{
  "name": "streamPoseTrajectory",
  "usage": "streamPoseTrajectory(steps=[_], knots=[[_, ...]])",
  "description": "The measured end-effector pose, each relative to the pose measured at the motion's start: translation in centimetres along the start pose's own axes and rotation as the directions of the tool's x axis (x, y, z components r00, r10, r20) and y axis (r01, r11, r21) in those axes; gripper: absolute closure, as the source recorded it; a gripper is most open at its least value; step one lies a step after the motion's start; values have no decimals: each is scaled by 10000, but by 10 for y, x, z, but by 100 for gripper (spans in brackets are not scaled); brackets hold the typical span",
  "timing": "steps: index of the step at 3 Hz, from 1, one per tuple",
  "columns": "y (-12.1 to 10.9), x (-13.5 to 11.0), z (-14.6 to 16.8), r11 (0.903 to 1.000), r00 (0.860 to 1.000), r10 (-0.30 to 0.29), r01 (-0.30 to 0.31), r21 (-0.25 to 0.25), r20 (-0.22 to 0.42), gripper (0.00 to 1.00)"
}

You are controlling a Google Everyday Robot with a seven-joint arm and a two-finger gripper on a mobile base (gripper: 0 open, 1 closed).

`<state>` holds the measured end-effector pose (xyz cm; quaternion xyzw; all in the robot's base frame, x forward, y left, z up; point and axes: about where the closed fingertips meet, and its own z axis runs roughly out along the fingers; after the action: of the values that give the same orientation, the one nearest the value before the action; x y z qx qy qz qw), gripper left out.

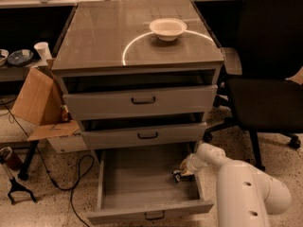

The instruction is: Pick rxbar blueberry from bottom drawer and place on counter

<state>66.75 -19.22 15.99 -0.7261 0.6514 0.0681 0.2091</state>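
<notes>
The bottom drawer [142, 188] is pulled open, showing its flat grey floor. My gripper [182, 170] reaches down into its right rear part from the white arm at the lower right. A small dark thing with pale marks, which looks like the rxbar blueberry [177, 176], is right at the gripper's tip. I cannot tell whether it is held. The counter [109, 37] is the glossy grey-brown top with a white arc, above the drawers.
A white bowl [167, 28] stands near the counter's back, just right of centre. Two upper drawers [142, 103] are slightly open. A black office chair [270, 79] stands to the right. A cardboard box [38, 98], cables and a bench are to the left.
</notes>
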Motion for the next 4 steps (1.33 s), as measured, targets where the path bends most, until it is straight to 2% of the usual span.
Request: streamPoseTrajectory(steps=[2,3,4], knots=[[-5,-32,-58,9980,9989,-474,472,413,26,100],[1,-38,-91,9963,9980,-621,611,602,144,100],[7,-33,-135,9941,9971,-736,719,811,180,100]])
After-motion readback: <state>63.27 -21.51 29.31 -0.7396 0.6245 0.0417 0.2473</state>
